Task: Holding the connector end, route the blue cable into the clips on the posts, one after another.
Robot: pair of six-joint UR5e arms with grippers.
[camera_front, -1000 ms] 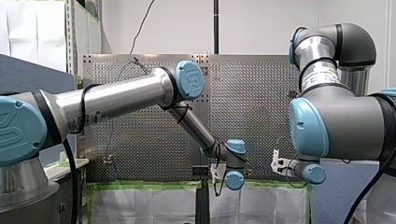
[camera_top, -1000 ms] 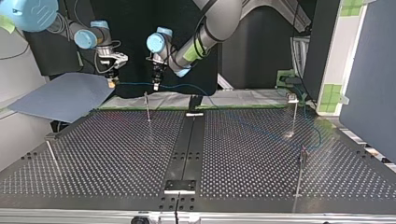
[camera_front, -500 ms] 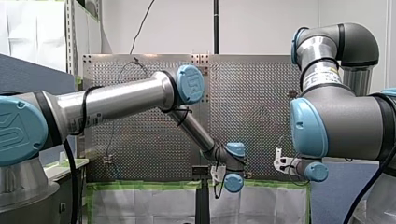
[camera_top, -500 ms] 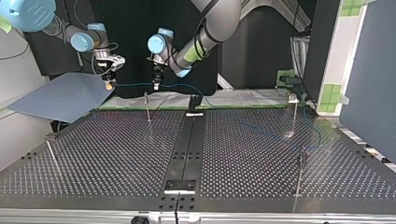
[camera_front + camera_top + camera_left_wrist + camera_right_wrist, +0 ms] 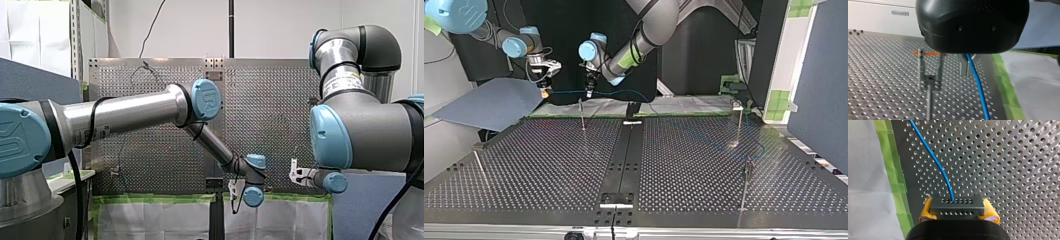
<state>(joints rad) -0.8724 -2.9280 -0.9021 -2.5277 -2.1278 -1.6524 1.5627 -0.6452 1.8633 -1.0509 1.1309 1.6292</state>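
The blue cable [image 5: 566,92] hangs taut between my two grippers above the table's far edge. My right gripper [image 5: 544,93] is shut on the grey connector block [image 5: 957,207] with its yellow pads [image 5: 925,211]; the blue cable [image 5: 933,157] leaves the block. My left gripper [image 5: 588,93] is shut on the blue cable [image 5: 976,85], which runs down from under its black body. A forked clip on a post [image 5: 929,81] stands on the perforated table just beside my left gripper [image 5: 966,71]. That post [image 5: 581,114] is below the cable in the top view.
Several thin posts stand on the perforated table [image 5: 549,165], two at the top view's left [image 5: 478,162], two at its right [image 5: 739,125] [image 5: 745,187]. The cable trails on toward the right-hand posts. Green tape [image 5: 895,182] edges the table, with white sheeting beyond.
My left arm has dipped slightly and its gripper has slid a little toward the top view's left along the cable. My right gripper wavered sideways and sits no lower.
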